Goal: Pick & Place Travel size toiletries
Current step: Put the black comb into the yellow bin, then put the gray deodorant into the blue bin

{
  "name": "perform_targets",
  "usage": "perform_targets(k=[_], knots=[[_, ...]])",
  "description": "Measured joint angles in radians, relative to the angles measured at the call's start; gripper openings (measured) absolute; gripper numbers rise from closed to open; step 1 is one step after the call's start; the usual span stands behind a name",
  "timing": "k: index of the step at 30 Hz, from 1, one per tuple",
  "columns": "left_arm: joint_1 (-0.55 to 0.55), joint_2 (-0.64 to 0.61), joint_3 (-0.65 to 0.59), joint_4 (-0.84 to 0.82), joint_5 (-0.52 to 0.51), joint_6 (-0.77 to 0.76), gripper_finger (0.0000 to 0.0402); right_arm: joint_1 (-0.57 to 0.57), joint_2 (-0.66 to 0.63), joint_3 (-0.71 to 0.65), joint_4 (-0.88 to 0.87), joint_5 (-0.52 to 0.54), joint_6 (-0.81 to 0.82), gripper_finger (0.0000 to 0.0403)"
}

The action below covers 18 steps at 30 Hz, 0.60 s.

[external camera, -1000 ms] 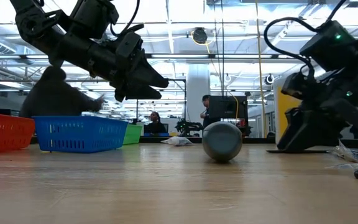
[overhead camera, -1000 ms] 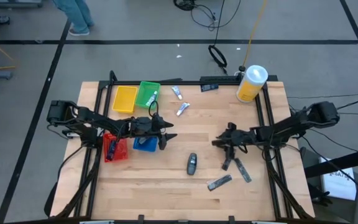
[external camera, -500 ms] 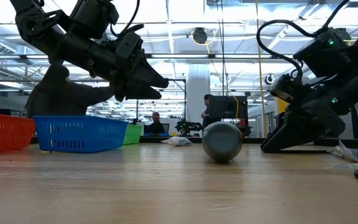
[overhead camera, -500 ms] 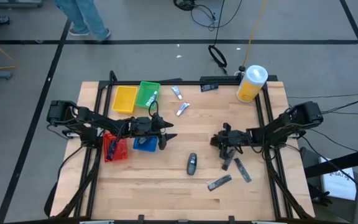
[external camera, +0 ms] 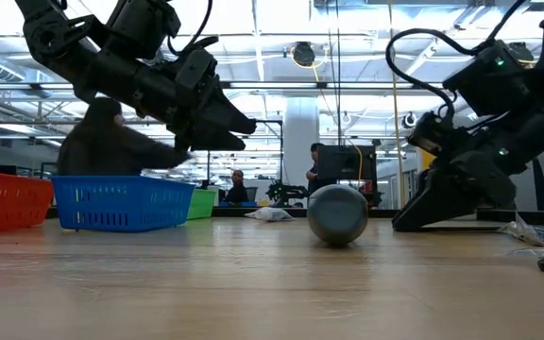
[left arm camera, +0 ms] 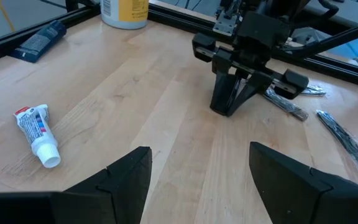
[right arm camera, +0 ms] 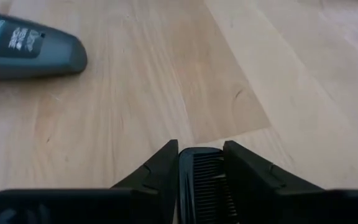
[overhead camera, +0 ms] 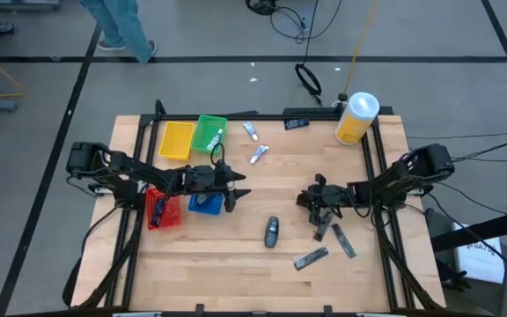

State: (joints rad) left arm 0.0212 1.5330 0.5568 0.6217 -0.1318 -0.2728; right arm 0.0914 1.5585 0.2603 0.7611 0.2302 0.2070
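Note:
My right gripper (overhead camera: 312, 202) is low over the table right of centre, shut on a black ridged comb (right arm camera: 202, 182) that stands between its fingers (right arm camera: 163, 163). A grey oblong bottle (overhead camera: 272, 231) lies on the wood in front of it, round-ended in the low view (external camera: 338, 214). Flat dark packets (overhead camera: 312, 258) lie beside the right arm. Two white tubes (overhead camera: 258, 154) rest near the back, one of them close in the left wrist view (left arm camera: 37, 134). My left gripper (overhead camera: 234, 189) hangs open by the blue tray (overhead camera: 205, 205), holding nothing.
Red (overhead camera: 161, 210), yellow (overhead camera: 177, 140) and green (overhead camera: 208, 132) trays sit at the left; a tube lies in the green one. A yellow container with a white lid (overhead camera: 356, 117) stands at the back right. A person walks on the floor beyond the table.
The right gripper has closed on the comb and shifted slightly left, with the arm's elbow drawing in. The left arm has not moved.

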Motion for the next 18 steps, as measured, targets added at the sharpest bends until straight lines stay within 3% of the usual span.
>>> perform_targets(k=[7,18], knots=[[0.000,0.000,0.000,0.000,0.000,0.000,0.0266,0.002,-0.001,0.064,-0.018,0.001,0.000,0.0107],[0.000,0.000,0.000,0.000,0.000,0.000,0.0266,0.002,-0.002,0.090,-0.006,0.002,-0.009,0.0074]])
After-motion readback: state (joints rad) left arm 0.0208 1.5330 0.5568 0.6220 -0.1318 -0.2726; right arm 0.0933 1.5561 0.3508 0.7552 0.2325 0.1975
